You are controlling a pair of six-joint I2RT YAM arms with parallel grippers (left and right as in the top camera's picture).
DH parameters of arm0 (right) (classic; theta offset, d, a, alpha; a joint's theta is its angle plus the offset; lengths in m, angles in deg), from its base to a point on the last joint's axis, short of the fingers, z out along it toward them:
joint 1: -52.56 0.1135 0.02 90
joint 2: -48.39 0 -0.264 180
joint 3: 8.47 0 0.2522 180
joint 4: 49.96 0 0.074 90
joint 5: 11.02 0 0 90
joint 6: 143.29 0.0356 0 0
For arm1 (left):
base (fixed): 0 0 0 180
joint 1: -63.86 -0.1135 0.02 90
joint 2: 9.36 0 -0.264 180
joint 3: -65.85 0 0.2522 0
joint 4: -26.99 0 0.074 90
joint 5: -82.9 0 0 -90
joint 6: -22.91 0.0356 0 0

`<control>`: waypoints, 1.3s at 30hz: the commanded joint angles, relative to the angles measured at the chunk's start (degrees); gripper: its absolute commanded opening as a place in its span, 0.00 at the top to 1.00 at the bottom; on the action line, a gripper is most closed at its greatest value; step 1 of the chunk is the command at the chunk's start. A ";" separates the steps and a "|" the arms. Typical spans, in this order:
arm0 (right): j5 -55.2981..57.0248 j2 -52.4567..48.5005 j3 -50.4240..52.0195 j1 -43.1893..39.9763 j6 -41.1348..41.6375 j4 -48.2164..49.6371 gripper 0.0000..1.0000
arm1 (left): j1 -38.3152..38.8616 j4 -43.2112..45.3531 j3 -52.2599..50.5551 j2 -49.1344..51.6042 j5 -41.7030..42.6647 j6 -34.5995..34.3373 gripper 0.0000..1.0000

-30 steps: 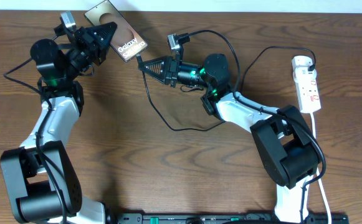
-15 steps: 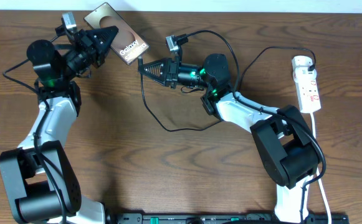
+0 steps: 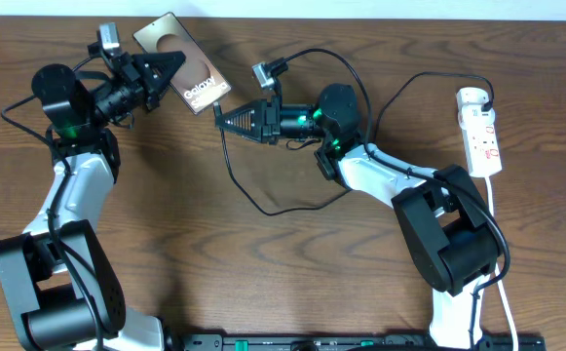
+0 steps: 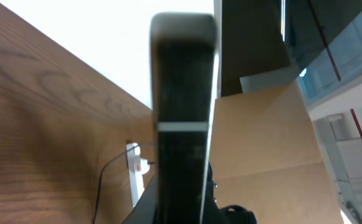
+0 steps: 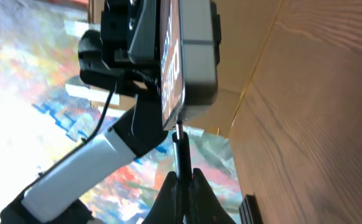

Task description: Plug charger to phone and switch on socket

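Observation:
The bronze phone [image 3: 187, 64] with white "Galaxy" lettering is held off the table at the back left, with my left gripper [image 3: 169, 64] shut on it. In the left wrist view the phone [image 4: 182, 106] is a dark edge-on slab rising from between the fingers. My right gripper [image 3: 218, 121] is shut on the charger [image 3: 232, 166] close to its black connector tip. In the right wrist view that connector [image 5: 180, 140] points up at the phone's end [image 5: 190, 56], and its tip sits right at the edge. I cannot tell whether it is inserted. The white socket [image 3: 479, 132] lies at the far right.
The charger's black cable loops over the table's middle [image 3: 283, 202] and arcs back to the socket's rounded end [image 3: 472, 97]. The socket's white cord [image 3: 497, 244] runs toward the front beside the right arm's base. The socket [image 4: 134, 180] also shows low in the left wrist view.
The left arm has swung the phone slightly toward the front and turned it. The right gripper with the connector has shifted toward the front, staying near the phone's end.

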 commanded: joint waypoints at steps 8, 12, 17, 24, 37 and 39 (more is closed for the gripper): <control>-4.74 0.07 -1.18 -0.59 -2.14 -0.22 0.99 | 0.00 0.94 0.46 -0.74 9.31 4.31 0.93; -6.16 0.07 -1.16 -0.81 -2.40 -0.22 0.99 | -0.07 0.94 0.46 -0.74 11.06 5.35 0.93; -7.78 0.07 -1.16 -0.92 -2.75 -0.24 0.99 | -0.94 0.98 0.46 -0.74 13.90 5.99 0.93; -7.48 0.07 -1.16 -0.98 -3.19 -0.26 0.99 | -2.01 1.07 0.46 -0.74 17.20 5.97 0.93; -3.28 0.07 -1.16 -0.98 -6.45 -5.22 0.99 | 0.13 1.07 0.46 -0.74 13.11 6.86 0.93; -3.28 0.07 -1.16 -0.98 -6.62 -5.16 0.99 | 0.13 1.07 0.46 -0.74 13.11 6.88 0.93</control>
